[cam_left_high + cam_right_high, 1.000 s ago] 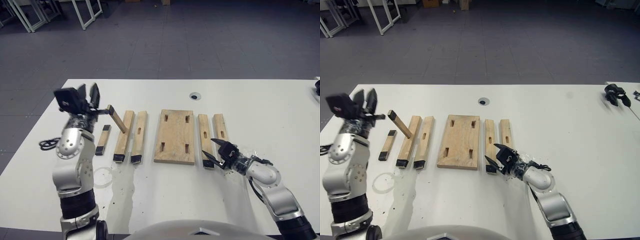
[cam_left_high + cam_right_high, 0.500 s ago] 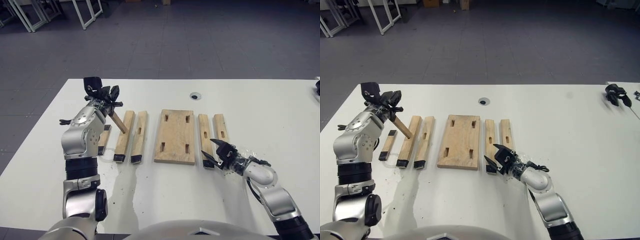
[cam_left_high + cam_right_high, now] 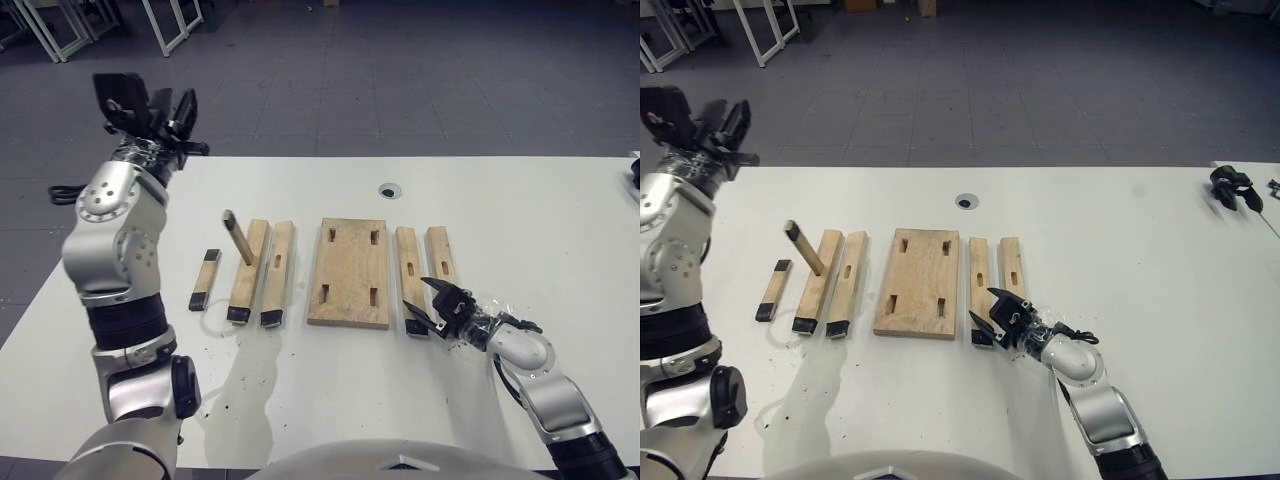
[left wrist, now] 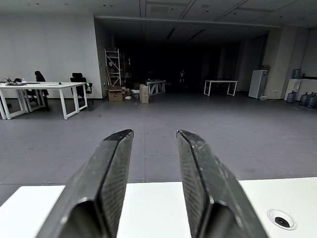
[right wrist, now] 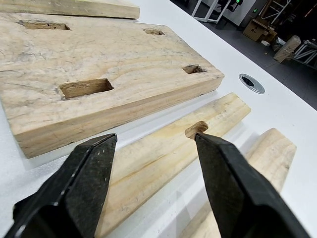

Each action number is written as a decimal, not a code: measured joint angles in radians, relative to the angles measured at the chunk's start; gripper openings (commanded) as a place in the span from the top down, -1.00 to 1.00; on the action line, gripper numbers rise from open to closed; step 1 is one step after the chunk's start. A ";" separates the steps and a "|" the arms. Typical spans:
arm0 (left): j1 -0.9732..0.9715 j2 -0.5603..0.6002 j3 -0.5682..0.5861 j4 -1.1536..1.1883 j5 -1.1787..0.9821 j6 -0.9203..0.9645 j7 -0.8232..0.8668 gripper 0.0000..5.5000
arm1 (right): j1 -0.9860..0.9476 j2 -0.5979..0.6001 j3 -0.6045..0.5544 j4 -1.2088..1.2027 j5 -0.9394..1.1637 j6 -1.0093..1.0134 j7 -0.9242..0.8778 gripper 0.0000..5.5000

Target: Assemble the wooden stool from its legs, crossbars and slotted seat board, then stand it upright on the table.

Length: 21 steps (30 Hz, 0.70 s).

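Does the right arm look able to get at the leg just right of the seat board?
Likely yes: the right gripper is open at the near end of that leg, which lies flat and uncovered, apart from the seat board.

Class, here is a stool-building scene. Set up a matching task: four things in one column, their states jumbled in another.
1 seat board
2 left gripper
3 right gripper
4 crossbar

A open, raised in the air
B sticking up tilted from the outer left leg
C lying flat, slots up
D open, low by the inner right leg

Pairs: 1-C, 2-A, 3-D, 4-B
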 measured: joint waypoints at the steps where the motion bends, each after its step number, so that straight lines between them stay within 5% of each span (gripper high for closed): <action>1: 0.041 0.004 0.018 -0.049 -0.004 0.016 0.004 0.41 | 0.000 -0.001 -0.001 0.001 0.000 0.000 0.000 -0.05; 10: 0.621 -0.185 0.075 -0.340 -0.064 0.002 -0.016 -0.09 | 0.009 -0.007 -0.019 0.001 0.000 0.016 -0.003 -0.05; 21: 0.835 -0.237 -0.171 -0.124 0.106 -0.140 -0.085 -0.10 | -0.002 -0.008 -0.025 0.029 0.000 0.019 0.001 -0.05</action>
